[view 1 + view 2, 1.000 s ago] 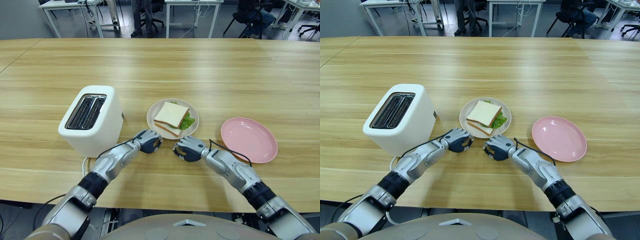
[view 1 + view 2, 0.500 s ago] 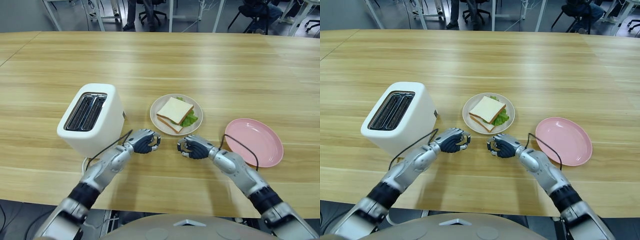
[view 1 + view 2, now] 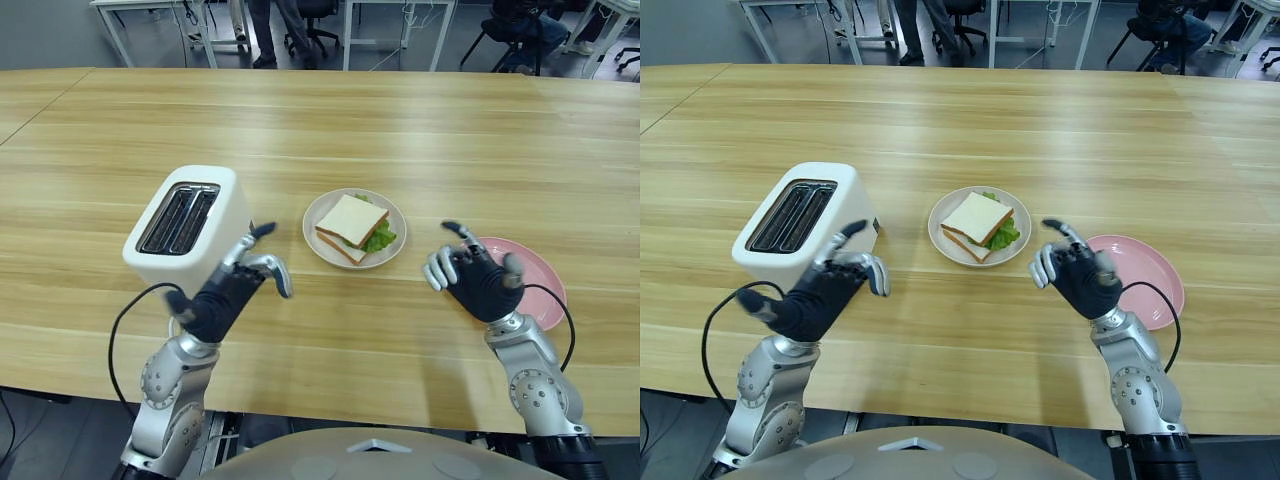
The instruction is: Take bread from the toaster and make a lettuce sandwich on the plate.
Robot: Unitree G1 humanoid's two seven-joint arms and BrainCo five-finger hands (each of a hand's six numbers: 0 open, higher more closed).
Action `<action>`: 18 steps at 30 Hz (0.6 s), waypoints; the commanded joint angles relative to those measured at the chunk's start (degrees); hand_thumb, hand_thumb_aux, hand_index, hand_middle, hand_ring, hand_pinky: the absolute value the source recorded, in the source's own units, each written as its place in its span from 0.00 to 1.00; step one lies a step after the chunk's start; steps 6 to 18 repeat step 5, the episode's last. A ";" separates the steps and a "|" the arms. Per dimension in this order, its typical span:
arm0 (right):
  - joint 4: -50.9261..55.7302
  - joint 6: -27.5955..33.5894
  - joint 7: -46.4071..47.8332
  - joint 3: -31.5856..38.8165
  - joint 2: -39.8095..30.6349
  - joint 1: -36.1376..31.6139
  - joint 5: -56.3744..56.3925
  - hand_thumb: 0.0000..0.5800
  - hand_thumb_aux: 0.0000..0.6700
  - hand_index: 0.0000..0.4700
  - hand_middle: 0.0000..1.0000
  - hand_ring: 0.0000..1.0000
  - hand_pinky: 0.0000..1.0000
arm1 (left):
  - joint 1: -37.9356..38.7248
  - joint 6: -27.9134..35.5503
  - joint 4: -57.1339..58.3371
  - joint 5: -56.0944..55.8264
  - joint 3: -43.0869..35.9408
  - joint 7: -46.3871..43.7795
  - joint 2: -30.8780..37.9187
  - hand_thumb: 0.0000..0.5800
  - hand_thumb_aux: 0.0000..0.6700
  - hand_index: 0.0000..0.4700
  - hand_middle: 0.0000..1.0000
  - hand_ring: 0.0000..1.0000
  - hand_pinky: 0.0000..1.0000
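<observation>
The left hand (image 3: 225,295) is raised above the table (image 3: 420,130), its palm toward the camera. Its fingers are spread and only loosely bent, and they hold nothing. In both views it hangs in front of the near right corner of the toaster (image 3: 190,225), and whether it touches the casing cannot be told. The right hand (image 3: 480,282) is lifted too, palm to the camera, with one finger extended, the others curled and nothing in them. It stands in front of the near left part of the pink plate (image 3: 540,270) and covers that edge.

The sandwich (image 3: 350,222) lies finished on the round cream plate (image 3: 313,215), which sits between the toaster and the pink plate, ahead of both hands. It is made of two slices of white bread, the upper one set a little askew on the lower. Green lettuce (image 3: 380,238) sticks out between them on the right side. The toaster is white with rounded corners, and its two dark slots face up. It stands just left of the cream plate, apart from it.

The table is long and made of pale wood planks running side to side. Beyond its far edge are a white-framed desk (image 3: 150,4) and office chairs (image 3: 305,40) on a dark floor.
</observation>
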 commanded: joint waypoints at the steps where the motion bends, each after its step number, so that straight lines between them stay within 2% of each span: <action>1: 2.32 2.91 -0.04 -3.44 1.75 -0.97 0.88 0.00 0.00 0.00 0.00 0.00 0.00 | 0.38 1.73 1.07 -4.83 3.65 -3.29 -1.77 0.00 0.00 0.00 0.00 0.00 0.00; 5: 4.18 1.72 0.39 -4.87 4.57 -1.15 -2.18 0.00 0.00 0.00 0.00 0.00 0.00 | -1.83 2.99 4.34 -3.27 7.12 -3.15 -4.22 0.00 0.00 0.00 0.00 0.00 0.00; 18: 4.18 1.72 0.39 -4.87 4.57 -1.15 -2.18 0.00 0.00 0.00 0.00 0.00 0.00 | -1.83 2.99 4.34 -3.27 7.12 -3.15 -4.22 0.00 0.00 0.00 0.00 0.00 0.00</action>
